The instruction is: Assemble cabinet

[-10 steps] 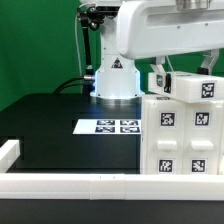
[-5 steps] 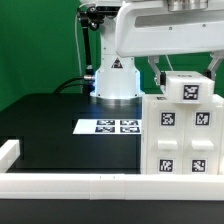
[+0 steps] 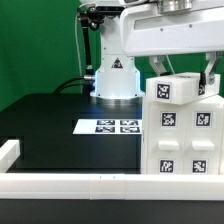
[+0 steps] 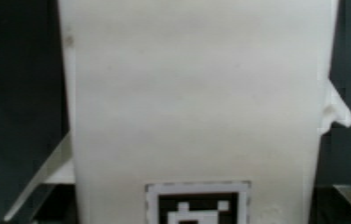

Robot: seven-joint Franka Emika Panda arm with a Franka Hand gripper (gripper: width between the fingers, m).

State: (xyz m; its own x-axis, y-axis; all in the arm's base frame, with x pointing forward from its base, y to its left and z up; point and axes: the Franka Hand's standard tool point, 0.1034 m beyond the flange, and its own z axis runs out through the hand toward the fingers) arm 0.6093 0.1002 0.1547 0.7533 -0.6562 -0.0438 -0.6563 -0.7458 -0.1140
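The pincer point(image 3: 183, 68) is closed on a small white block point(image 3: 177, 88), one finger on each side of it, holding it just above the top of the cabinet point(image 3: 183, 140). The block is slightly tilted and shows a black-and-white tag on its near face. In the wrist view the block point(image 4: 190, 110) fills most of the frame, with its tag at the lower edge. The cabinet stands on the black table point(image 3: 60, 130) at the exterior view's right, its front carrying several square tags. To the exterior view's left of the cabinet the marker board point(image 3: 108, 126) lies flat on the table. Behind it stands the arm's white base point(image 3: 115, 78). A white rail point(image 3: 70, 184) runs along the table's near edge.
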